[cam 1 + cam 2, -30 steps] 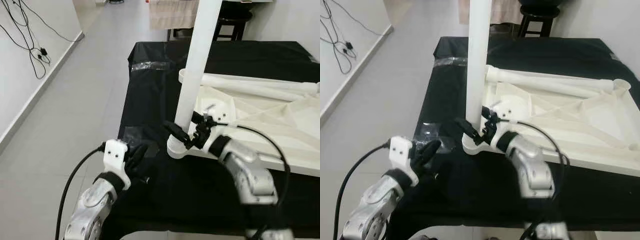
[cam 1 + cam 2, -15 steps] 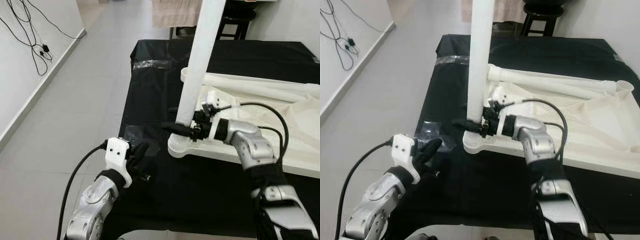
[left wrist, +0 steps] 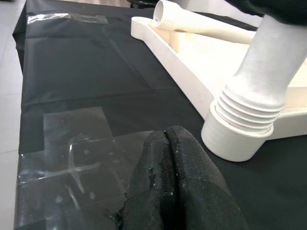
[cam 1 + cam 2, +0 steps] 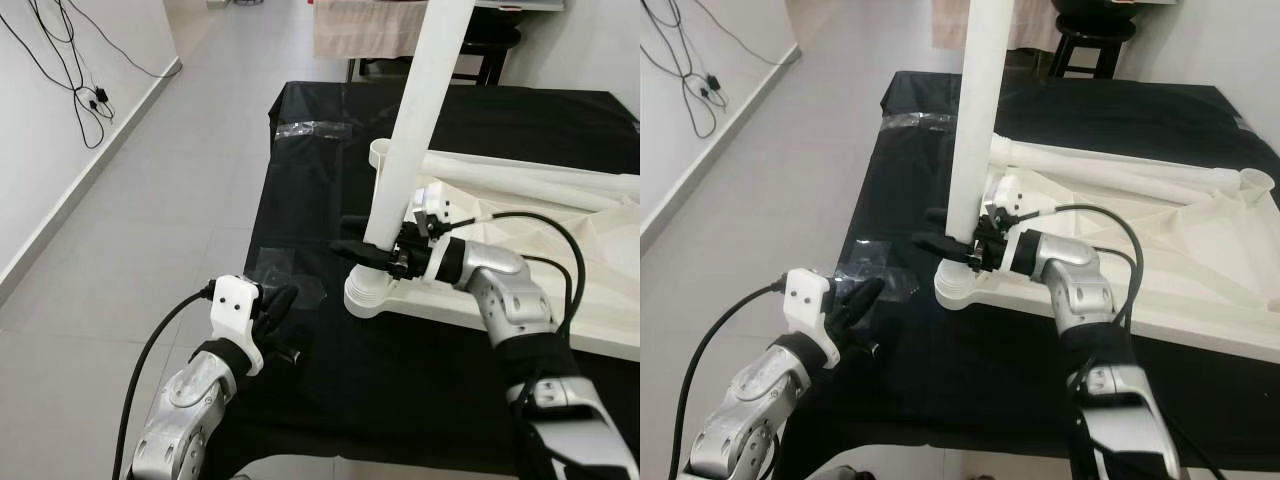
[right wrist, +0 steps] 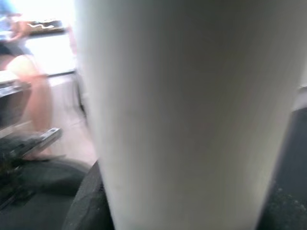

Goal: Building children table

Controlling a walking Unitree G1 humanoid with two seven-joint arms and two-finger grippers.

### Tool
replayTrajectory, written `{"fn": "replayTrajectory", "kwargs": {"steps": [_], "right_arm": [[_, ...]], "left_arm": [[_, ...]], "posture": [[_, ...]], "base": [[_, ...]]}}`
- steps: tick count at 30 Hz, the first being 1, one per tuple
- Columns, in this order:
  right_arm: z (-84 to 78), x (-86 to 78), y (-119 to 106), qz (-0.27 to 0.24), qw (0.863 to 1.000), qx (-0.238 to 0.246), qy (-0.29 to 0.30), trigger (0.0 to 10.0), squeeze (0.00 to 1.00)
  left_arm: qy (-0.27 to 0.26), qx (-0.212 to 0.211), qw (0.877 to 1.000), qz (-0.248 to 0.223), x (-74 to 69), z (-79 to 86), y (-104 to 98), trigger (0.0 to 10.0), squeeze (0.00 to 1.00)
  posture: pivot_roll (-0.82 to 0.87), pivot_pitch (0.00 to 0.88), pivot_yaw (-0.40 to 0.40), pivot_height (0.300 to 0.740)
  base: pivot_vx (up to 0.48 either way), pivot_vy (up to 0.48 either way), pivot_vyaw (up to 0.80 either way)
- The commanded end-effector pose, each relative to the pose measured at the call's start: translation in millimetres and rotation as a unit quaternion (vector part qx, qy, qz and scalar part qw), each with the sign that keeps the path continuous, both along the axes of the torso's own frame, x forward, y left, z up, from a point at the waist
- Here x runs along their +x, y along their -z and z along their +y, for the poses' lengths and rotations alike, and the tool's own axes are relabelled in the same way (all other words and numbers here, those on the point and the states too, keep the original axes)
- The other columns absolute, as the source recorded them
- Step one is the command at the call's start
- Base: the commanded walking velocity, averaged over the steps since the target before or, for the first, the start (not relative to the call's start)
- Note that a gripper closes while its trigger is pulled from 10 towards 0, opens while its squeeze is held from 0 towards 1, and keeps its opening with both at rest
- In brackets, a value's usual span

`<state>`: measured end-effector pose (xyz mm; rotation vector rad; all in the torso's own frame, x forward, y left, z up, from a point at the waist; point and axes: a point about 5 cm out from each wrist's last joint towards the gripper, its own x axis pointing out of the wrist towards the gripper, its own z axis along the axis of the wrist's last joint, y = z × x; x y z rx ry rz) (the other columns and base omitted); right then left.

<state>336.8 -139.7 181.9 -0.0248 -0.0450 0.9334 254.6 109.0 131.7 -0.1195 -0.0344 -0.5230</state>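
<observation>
A white children's table top (image 4: 600,310) lies upside down on the black-covered work table (image 4: 330,150). One white table leg (image 4: 415,130) stands upright in the corner socket (image 4: 368,296). My right gripper (image 4: 362,247) is shut on this leg just above the socket, one finger on each side; in the right wrist view the leg (image 5: 187,105) is very close. A second white leg (image 4: 520,175) lies on the table top. My left gripper (image 4: 278,305) rests shut on the black cloth, left of the socket and empty; its fingers (image 3: 168,158) are pressed together.
A clear tape patch (image 4: 275,265) lies on the cloth by the left gripper, with another (image 4: 312,129) farther back. The work table's left edge drops to grey floor (image 4: 150,200). Cables (image 4: 80,90) hang on the left wall. A dark stool (image 4: 490,40) stands behind.
The right arm swung out to the right and its gripper turned level around the leg, sitting slightly higher above the socket. The left gripper stayed put. The camera shifted a little.
</observation>
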Motion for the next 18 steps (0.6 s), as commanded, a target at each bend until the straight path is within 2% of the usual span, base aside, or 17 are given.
{"fn": "replayTrajectory", "kwargs": {"steps": [1,2,3,4,6,9,10,11,12,15,16,18], "right_arm": [[-5.0,-2.4,37,0.064,0.977,-0.036,0.198,0.0,0.0],[-6.9,-8.7,46,0.068,0.949,-0.05,0.303,0.0,0.0],[-6.9,-8.7,46,0.068,0.949,-0.05,0.303,0.0,0.0],[8.4,-25.9,55,0.086,0.947,-0.042,0.308,0.0,0.0],[36.9,-40.9,53,0.05,0.972,-0.071,0.217,0.0,0.0],[36.3,-37.9,53,0.06,0.974,-0.059,0.21,0.0,0.0],[29.4,-31.0,53,0.074,0.97,-0.045,0.227,8.5,0.0],[29.4,-31.0,53,0.074,0.97,-0.045,0.227,8.5,0.0],[29.5,-30.1,52,0.076,0.971,-0.039,0.224,10.0,0.0],[33.5,-31.4,43,0.068,0.972,-0.026,0.225,10.0,0.0],[33.6,-28.1,36,0.059,0.974,-0.015,0.216,10.0,1.0],[32.1,-22.1,29,0.05,0.977,-0.003,0.208,10.0,1.0]], "left_arm": [[-0.005,0.003,1.0,0.001,0.0,1.5,1,10.0,0.0],[-0.006,0.003,1.0,0.001,0.3,2.4,1,10.0,0.0],[-0.006,0.003,1.0,0.001,0.3,2.4,1,10.0,0.0],[-0.007,0.003,1.0,0.001,0.9,3.2,1,10.0,0.0],[-0.006,0.004,1.0,0.001,2.0,4.7,1,10.0,0.0],[-0.004,0.003,1.0,0.003,3.0,4.3,1,10.0,0.0],[0.0,0.001,1.0,0.005,4.2,3.5,2,10.0,0.0],[0.0,0.001,1.0,0.005,4.2,3.5,2,10.0,0.0],[-0.001,0.0,1.0,0.006,4.3,3.6,1,10.0,0.0],[-0.009,-0.001,1.0,0.005,4.3,5.2,1,10.0,0.0],[-0.012,-0.002,1.0,0.006,4.8,5.6,1,10.0,0.0],[-0.01,-0.001,1.0,0.007,5.1,5.5,2,10.0,0.0]], "posture": [[0.0,0.131,-0.025,0.74],[0.0,0.135,-0.025,0.74],[0.0,0.135,-0.025,0.74],[0.0,0.135,-0.024,0.74],[-0.01,0.132,-0.016,0.74],[0.0,0.124,-0.02,0.74],[0.01,0.125,-0.027,0.74],[0.01,0.125,-0.027,0.74],[0.01,0.126,-0.023,0.74],[0.01,0.126,-0.021,0.74],[0.02,0.12,-0.013,0.74],[0.02,0.117,-0.009,0.74]], "base": [[0.0,0.0,0.0],[0.0,0.0,0.0],[0.0,0.0,0.0],[0.0,0.0,0.0],[0.0,0.0,0.0],[0.0,0.0,0.0],[0.0,0.0,0.0],[0.0,0.0,0.0],[0.0,0.0,0.0],[0.0,0.0,0.0],[0.0,0.0,0.0],[0.0,0.0,0.0]]}}
